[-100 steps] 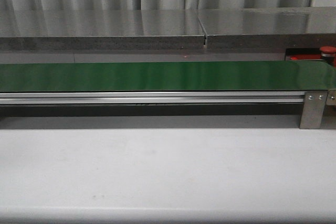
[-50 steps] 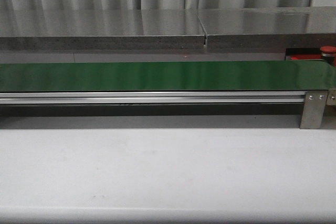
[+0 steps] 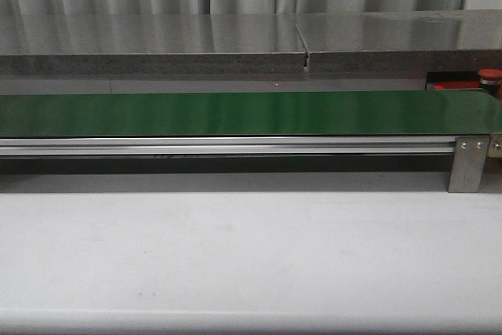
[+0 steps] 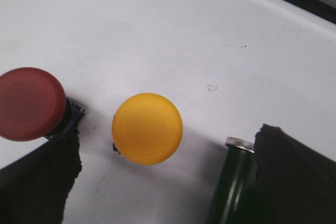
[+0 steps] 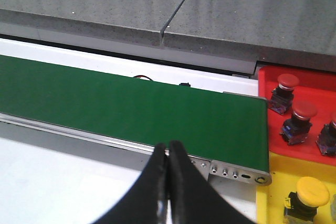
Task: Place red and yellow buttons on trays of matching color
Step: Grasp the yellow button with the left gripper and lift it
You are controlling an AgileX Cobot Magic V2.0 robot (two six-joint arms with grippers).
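On the white table in the left wrist view stand a domed red button (image 4: 29, 103) and a yellow button (image 4: 147, 128). My left gripper (image 4: 168, 182) is open above them; the yellow button sits between its dark fingers (image 4: 42, 182), and the red one is just outside one finger. In the right wrist view my right gripper (image 5: 168, 148) is shut on nothing, over the belt's near rail. Past the belt's end lie the red tray (image 5: 320, 85), holding three red buttons (image 5: 304, 111), and the yellow tray (image 5: 283, 177), holding two yellow buttons (image 5: 313, 191). The front view shows no gripper, only the red tray (image 3: 451, 84) with a red button (image 3: 490, 76).
A long green belt (image 3: 235, 113) on a metal rail crosses the table, with a grey counter (image 3: 235, 37) behind it. A dark green cylinder with a metal rim (image 4: 236, 182) lies close beside my left gripper's other finger.
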